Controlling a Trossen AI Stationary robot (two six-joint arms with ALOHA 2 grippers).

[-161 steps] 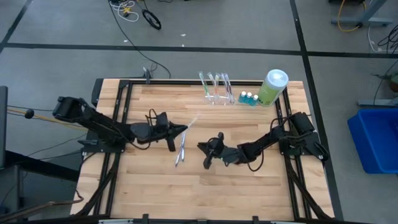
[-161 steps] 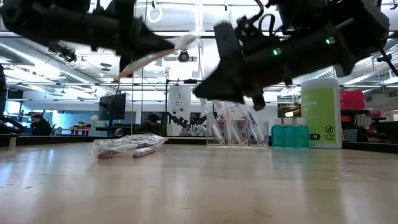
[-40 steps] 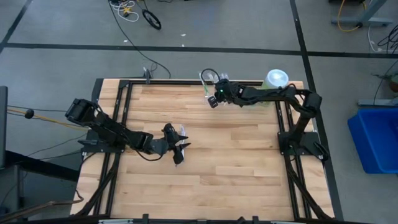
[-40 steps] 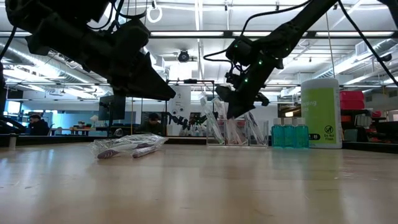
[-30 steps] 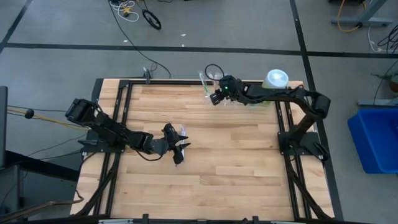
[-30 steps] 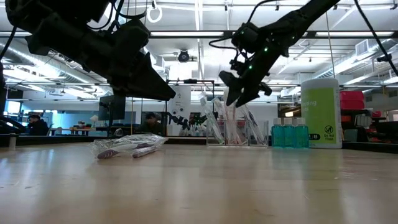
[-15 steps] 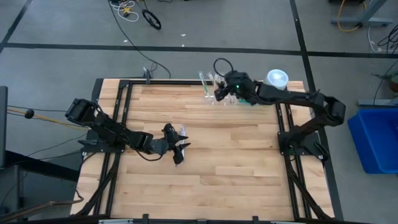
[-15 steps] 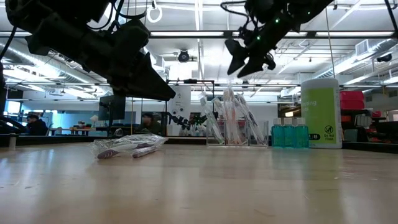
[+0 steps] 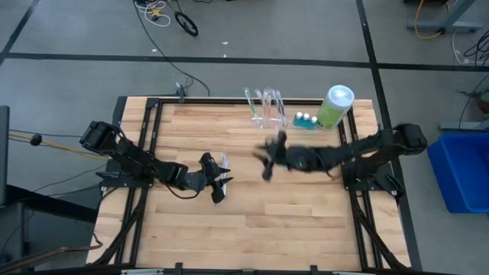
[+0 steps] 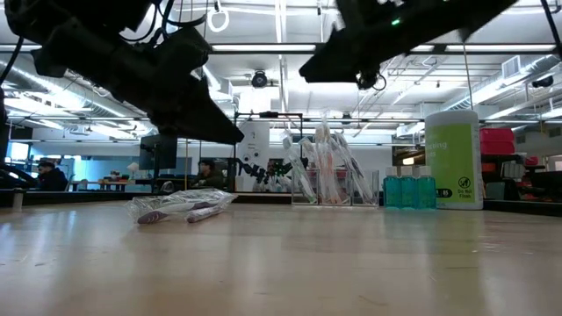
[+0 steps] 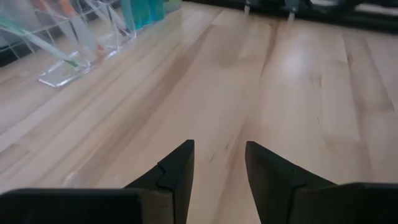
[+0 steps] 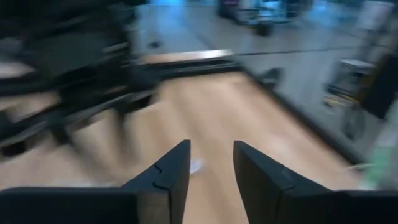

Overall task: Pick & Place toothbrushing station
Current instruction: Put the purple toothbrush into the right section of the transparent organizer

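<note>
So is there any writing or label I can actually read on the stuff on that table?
Green bottle: its label carries white print and a small round sign near the bottom, all too small to read.
Small blue-capped bottles: no readable text.
Toothbrush rack: clear plastic, no lettering visible.
Wrapped toothbrushes on the table: no print can be made out.
So nothing legible anywhere.

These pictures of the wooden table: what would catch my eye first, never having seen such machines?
Probably the two dark arms over the table: the left hand hovers open above wrapped toothbrushes, the right hand hangs open mid-table. At the far edge stand a clear toothbrush rack and a tall green bottle.
</note>
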